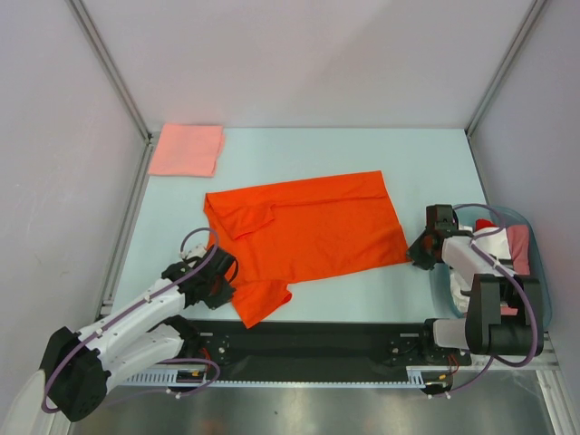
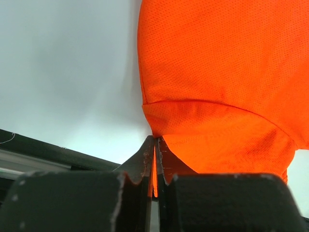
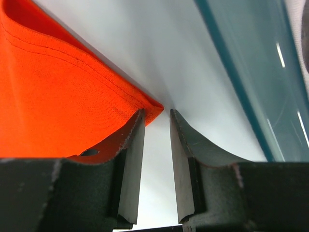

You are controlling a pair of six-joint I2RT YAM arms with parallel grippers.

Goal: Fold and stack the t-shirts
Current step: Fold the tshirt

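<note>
1. Left gripper, clenched on the orange t-shirt at its edge far from the bin, could drag the flat shirt askew
2. Right gripper, parted at the bin-side corner, seemingly grips nothing; closing may miss

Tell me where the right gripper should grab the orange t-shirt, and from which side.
Take the orange t-shirt by the doubled hem corner at its right edge, coming low from the right: that corner lifts off the table beside the open right gripper.

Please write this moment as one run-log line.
left gripper: shut on orange t-shirt | right gripper: open at its corner | folded pink t-shirt: far left
</note>
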